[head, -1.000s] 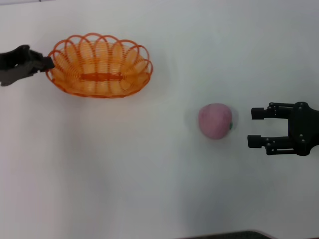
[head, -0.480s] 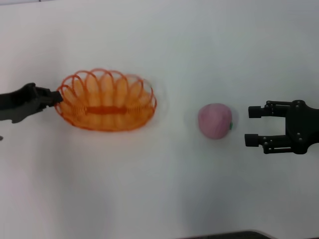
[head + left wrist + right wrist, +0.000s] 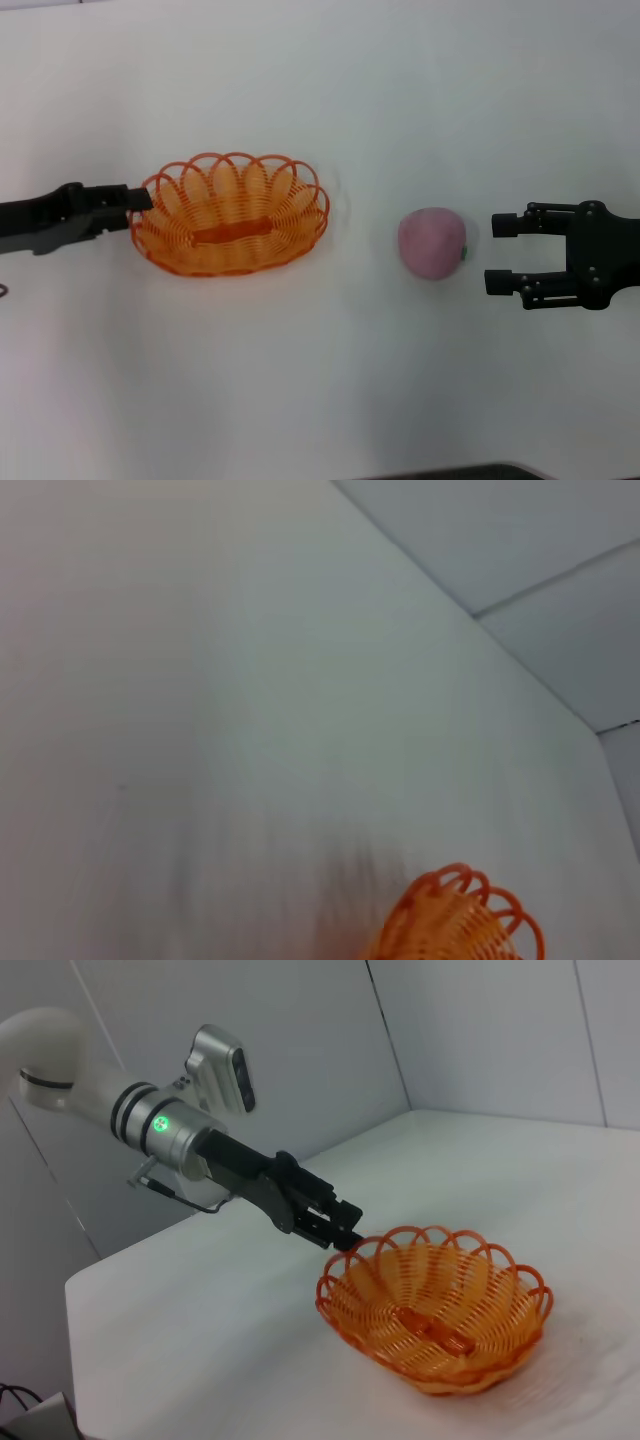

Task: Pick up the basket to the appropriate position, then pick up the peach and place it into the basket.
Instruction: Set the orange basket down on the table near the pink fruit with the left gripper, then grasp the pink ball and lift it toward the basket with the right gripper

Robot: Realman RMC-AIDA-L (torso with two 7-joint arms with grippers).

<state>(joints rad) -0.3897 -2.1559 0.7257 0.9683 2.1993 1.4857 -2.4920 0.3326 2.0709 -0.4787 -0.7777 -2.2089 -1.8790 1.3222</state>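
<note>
The orange wire basket [image 3: 232, 213] sits left of centre on the white table, slightly tilted. My left gripper [image 3: 140, 199] is opening at its left rim; the right wrist view shows the basket [image 3: 437, 1305] with that gripper [image 3: 348, 1238] at its rim. A part of the basket's rim [image 3: 465, 920] shows in the left wrist view. The pink peach [image 3: 432, 242] lies right of centre, a small green mark on its right side. My right gripper [image 3: 500, 254] is open, level with the peach and a short gap to its right.
The white table [image 3: 320, 380] spreads all round. A dark edge [image 3: 470, 472] shows at the front. Walls [image 3: 480, 1030] stand behind the table in the right wrist view.
My left gripper has carried the basket nearer to me and to the right, toward the table's centre. My right gripper has crept slightly left toward the peach. The peach has not moved.
</note>
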